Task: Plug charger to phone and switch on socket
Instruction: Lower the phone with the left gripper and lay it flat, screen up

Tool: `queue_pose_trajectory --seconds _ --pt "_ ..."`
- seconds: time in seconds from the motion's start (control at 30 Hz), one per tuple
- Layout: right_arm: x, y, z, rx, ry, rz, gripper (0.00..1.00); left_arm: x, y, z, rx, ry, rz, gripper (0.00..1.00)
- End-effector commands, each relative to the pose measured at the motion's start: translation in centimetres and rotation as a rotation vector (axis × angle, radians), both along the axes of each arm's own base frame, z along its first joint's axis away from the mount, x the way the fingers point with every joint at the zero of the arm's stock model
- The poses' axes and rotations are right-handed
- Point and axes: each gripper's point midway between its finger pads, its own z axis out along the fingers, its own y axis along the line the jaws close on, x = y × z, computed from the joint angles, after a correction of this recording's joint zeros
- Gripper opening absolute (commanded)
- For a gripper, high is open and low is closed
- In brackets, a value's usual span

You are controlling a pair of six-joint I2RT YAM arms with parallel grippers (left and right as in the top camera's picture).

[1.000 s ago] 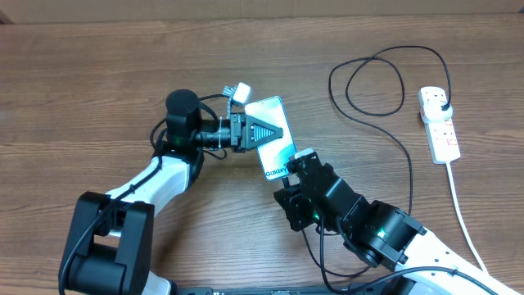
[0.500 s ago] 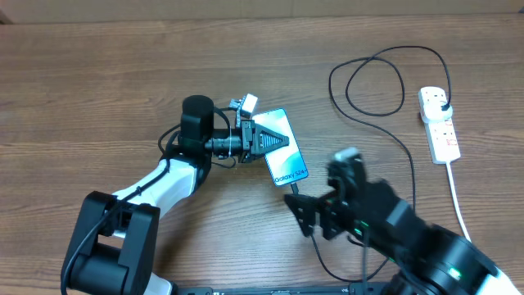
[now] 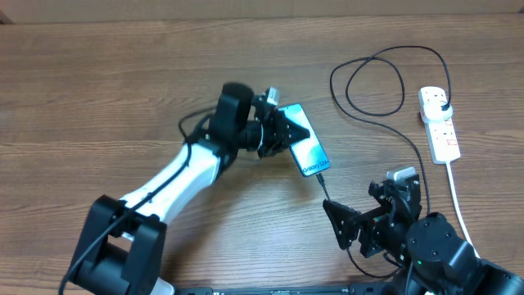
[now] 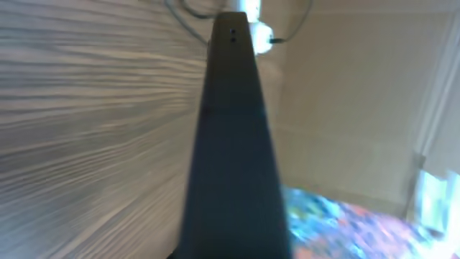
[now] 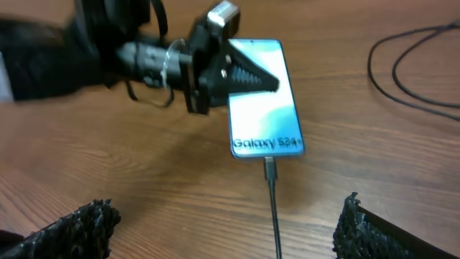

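The phone [image 5: 262, 108] is blurred, edge-on, in the left wrist view; "Galaxy S24+" is read on it in the right one. Mid-surface, it is clamped in the left gripper [image 5: 264, 80] jaws, the charger [image 5: 272, 198] plugged in. The right gripper [image 5: 226, 223] jaws are spread wide, empty.

Not much besides the job stuff on my feeds. Everything sits on a brown wood-grain laminate worktop [image 3: 98, 90], with the grain running left to right in the overhead view. Along the top edge of that view there's a thin pale beige strip [image 3: 246, 6] past the worktop's far edge, and I can't tell what it is. On the left wrist cam a plain cream wall-like surface [image 4: 352, 108] fills the right side. A blurry multicoloured patch [image 4: 345, 226] sits low right, too smeared for me to identify.
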Motion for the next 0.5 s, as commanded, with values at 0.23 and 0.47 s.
queue_pose_trajectory --seconds 0.23,0.47 --pt "0.1 -0.4 1.1 0.039 -0.011 -0.034 1.0 2.9 7.7 3.3 0.339 -0.273 -0.159 0.04" --pt "-0.3 0.1 1.0 0.049 0.006 -0.001 1.0 2.3 11.8 1.7 0.261 -0.193 -0.21 0.04"
